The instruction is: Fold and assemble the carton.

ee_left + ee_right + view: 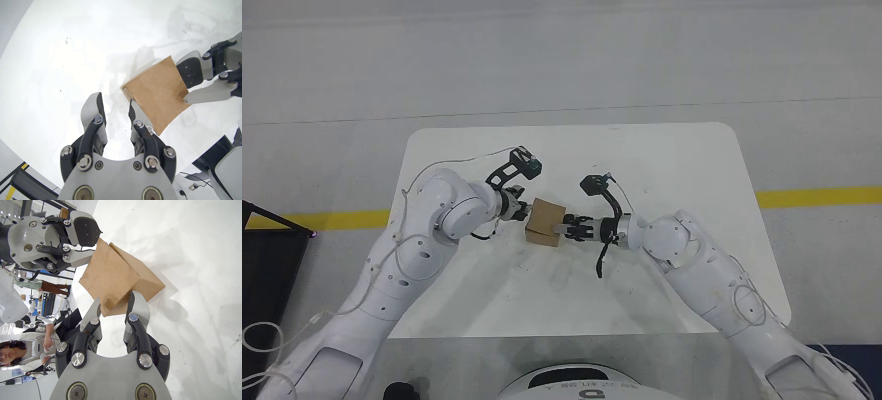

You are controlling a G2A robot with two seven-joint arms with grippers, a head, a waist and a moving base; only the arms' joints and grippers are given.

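Observation:
A small brown carton (545,221) hangs tilted just above the middle of the white table (672,170), partly folded into a box with a loose flap. My right gripper (115,308) is part open around the carton (115,275) at one lower corner, with the flap between its fingers. From the left wrist view that same right gripper (182,83) clasps the far edge of the carton (158,98). My left gripper (116,108) stands open on the opposite side. One of its fingers (132,111) rests against the carton's edge, and nothing lies between the two.
Bare table surface surrounds the carton on every side. A black rack (262,240) stands on the floor off the table's left edge. A yellow floor line (822,196) runs under the table.

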